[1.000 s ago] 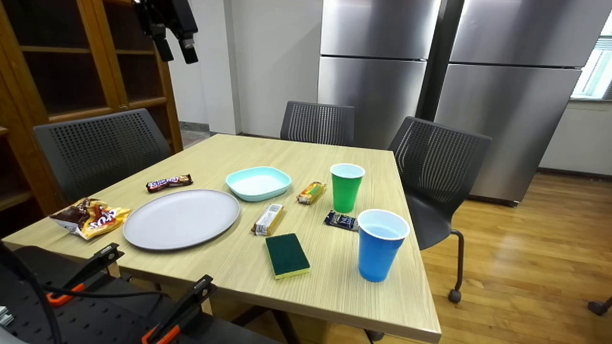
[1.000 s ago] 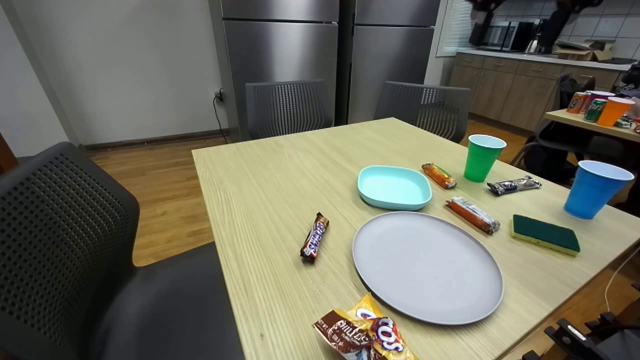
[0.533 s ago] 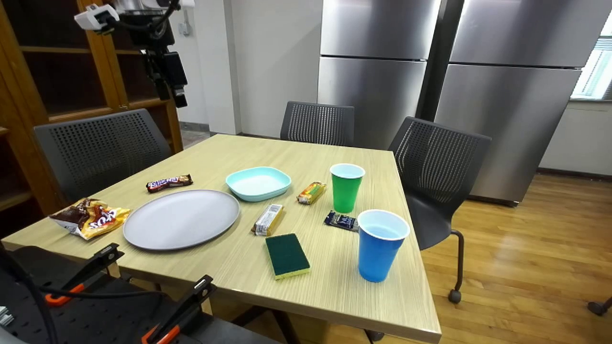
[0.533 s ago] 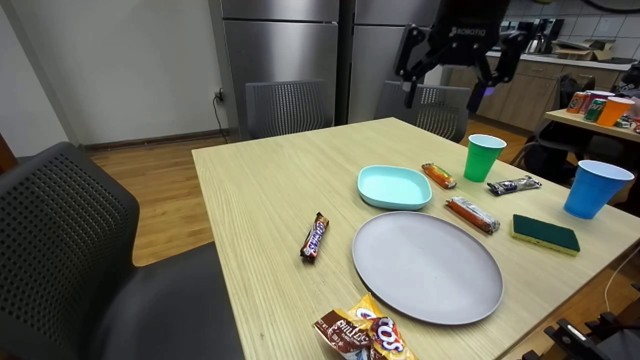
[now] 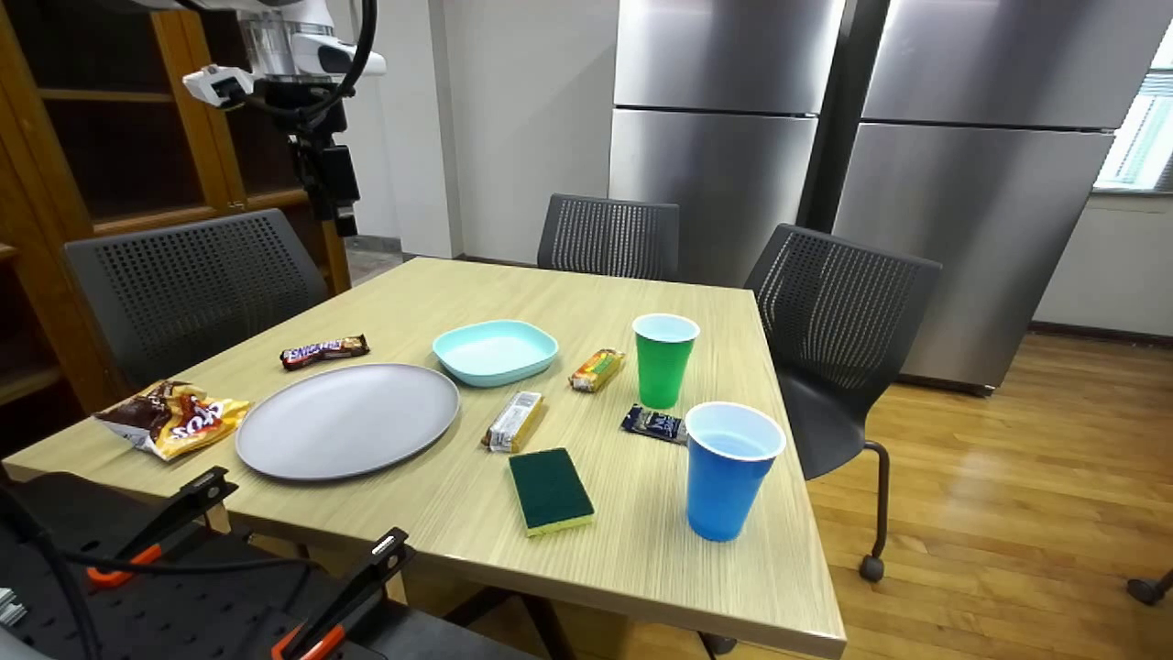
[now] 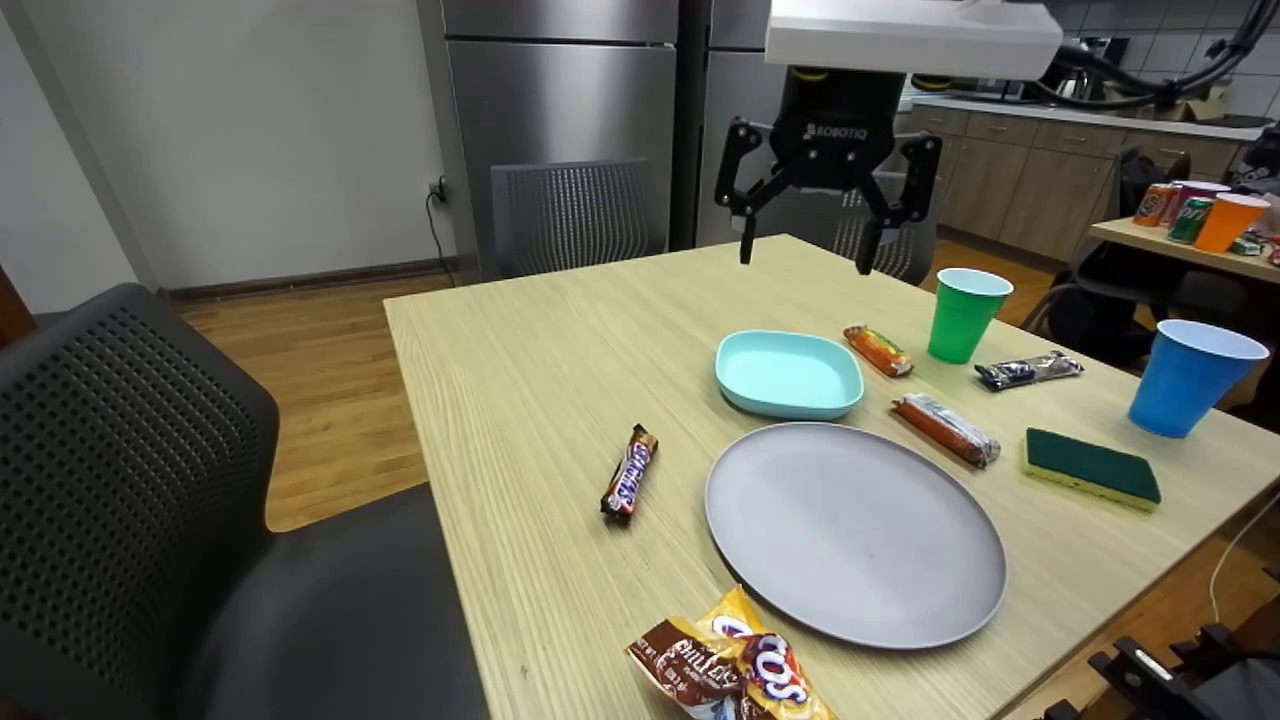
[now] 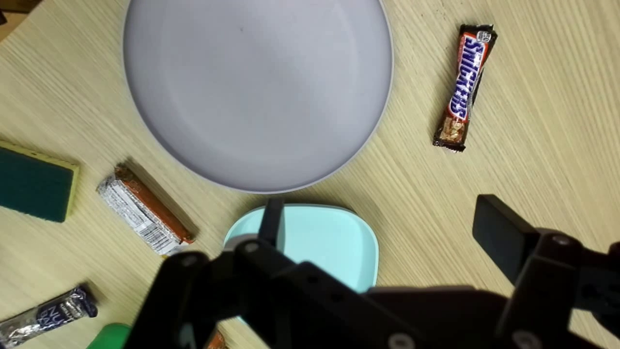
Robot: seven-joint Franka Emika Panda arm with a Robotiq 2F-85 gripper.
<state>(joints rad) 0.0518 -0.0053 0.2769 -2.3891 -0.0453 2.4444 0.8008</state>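
I judge the turquoise dish [image 7: 334, 242] nearest to me: it sits on the table [image 6: 540, 350], well below my fingers [image 7: 501, 237], which hang spread with nothing between them. It is probably light, stiff plastic, not fragile, with a smooth skin that could slip from a weak pinch. Its raised rim looks the best place to take hold, one finger inside the wall and one outside, since the full width seems too much for me to span. Just beside the dish lies the broad grey plate [image 7: 271, 97], with a Snickers bar [image 7: 465, 87] near one side and an orange-and-silver wrapped bar [image 7: 145, 211] near the other. Farther out, in both exterior views, I find a green cup [image 6: 962, 325], a blue cup [image 6: 1190, 385], and a green-topped sponge [image 6: 1090, 468] lying near the blue one. A crumpled snack bag [image 6: 725, 665] rests close by the plate's edge.
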